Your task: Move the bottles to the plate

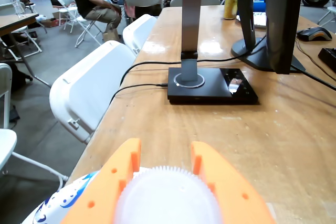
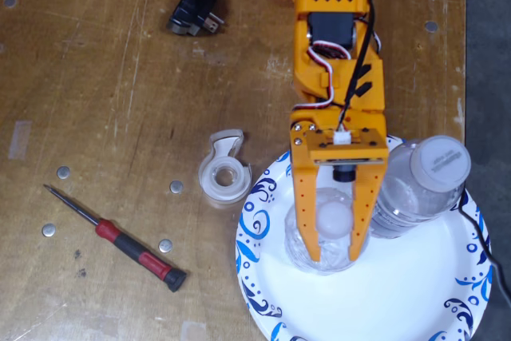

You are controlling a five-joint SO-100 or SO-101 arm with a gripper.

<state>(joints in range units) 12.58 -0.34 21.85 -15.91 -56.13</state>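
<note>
In the fixed view my orange gripper (image 2: 335, 255) reaches down over the plate (image 2: 383, 293), a large white paper plate with blue swirls on its rim. Its fingers sit on either side of a small clear bottle (image 2: 334, 217) that stands upright on the plate, white cap up. The jaws look shut on it. A second clear bottle (image 2: 423, 181) with a white cap stands on the plate's right part, close beside the gripper. In the wrist view the gripped bottle's ribbed white cap (image 1: 168, 198) fills the space between the fingers of the gripper (image 1: 165, 148). The plate's rim (image 1: 63, 203) shows at lower left.
In the fixed view a white tape dispenser (image 2: 223, 169) lies just left of the plate, a red-handled screwdriver (image 2: 120, 239) further left, and a black plug adapter (image 2: 194, 12) at the top. The wrist view shows a black monitor base (image 1: 212, 85), cables, and white folding chairs (image 1: 92, 90) along the table's left edge.
</note>
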